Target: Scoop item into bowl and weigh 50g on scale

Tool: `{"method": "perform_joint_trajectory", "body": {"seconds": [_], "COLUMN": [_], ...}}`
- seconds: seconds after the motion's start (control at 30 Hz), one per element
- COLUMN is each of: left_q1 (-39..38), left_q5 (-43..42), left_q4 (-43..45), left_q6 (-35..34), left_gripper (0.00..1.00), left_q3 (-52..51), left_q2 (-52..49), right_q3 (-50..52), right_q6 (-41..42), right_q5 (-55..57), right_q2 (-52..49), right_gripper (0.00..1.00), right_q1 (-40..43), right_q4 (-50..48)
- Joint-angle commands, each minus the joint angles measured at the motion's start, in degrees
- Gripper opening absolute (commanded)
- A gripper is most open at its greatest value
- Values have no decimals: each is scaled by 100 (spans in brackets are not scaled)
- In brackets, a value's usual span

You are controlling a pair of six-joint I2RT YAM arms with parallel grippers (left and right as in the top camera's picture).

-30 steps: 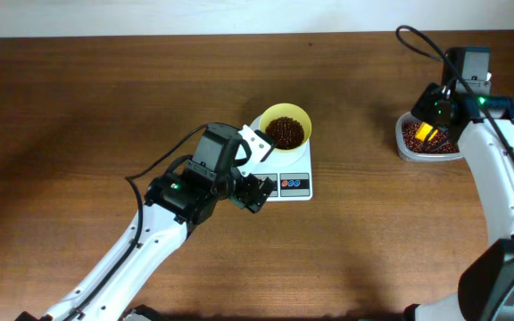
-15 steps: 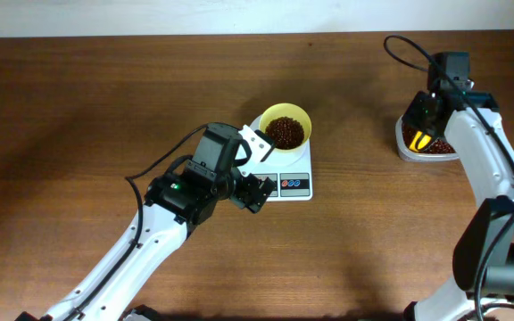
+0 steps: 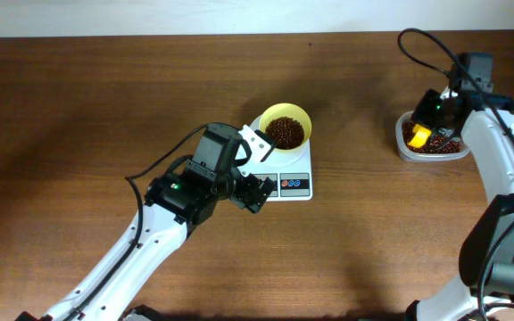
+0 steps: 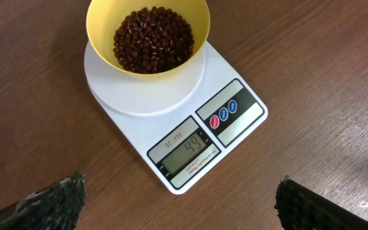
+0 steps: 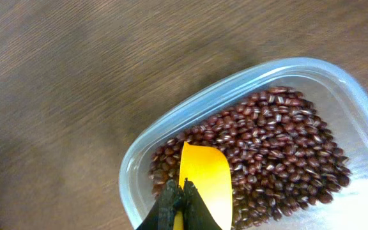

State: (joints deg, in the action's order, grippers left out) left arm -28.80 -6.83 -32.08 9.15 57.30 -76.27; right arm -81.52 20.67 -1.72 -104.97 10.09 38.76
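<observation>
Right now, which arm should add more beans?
Right. The right end effector is shut on the yellow scoop over the tub of beans. The left end effector is open and empty by the scale.

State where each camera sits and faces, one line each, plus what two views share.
Overhead: above the table, looking down at a slant; left arm and right arm show.
Left wrist: on the left arm, looking down at scale and bowl; open left tool, fingertips at bottom corners.
Right wrist: on the right arm, looking down into the tub of beans; right tool shut on the scoop.
Shared: overhead and left wrist both show the bowl on the scale.
</observation>
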Motion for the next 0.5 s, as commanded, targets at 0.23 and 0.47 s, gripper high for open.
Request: {"method": "perform_joint_trajectory", "body": {"seconds": [0.23,0.47], "left_q1": [20,20], "left_q5": [-39,-39], "left_q4": [9,9], "left_q6": [-70,-70], "left_gripper": [99,99], "left_q3": [7,7], "left_q2": [107,107], "right_q3": [-28,-114], "right_q6": [-1088,-1530], "right_q5": [-1014,-1032], "right_q2": [90,343], "right_gripper": [4,4], "right_q1": [577,844], "right_q4": [13,48]}}
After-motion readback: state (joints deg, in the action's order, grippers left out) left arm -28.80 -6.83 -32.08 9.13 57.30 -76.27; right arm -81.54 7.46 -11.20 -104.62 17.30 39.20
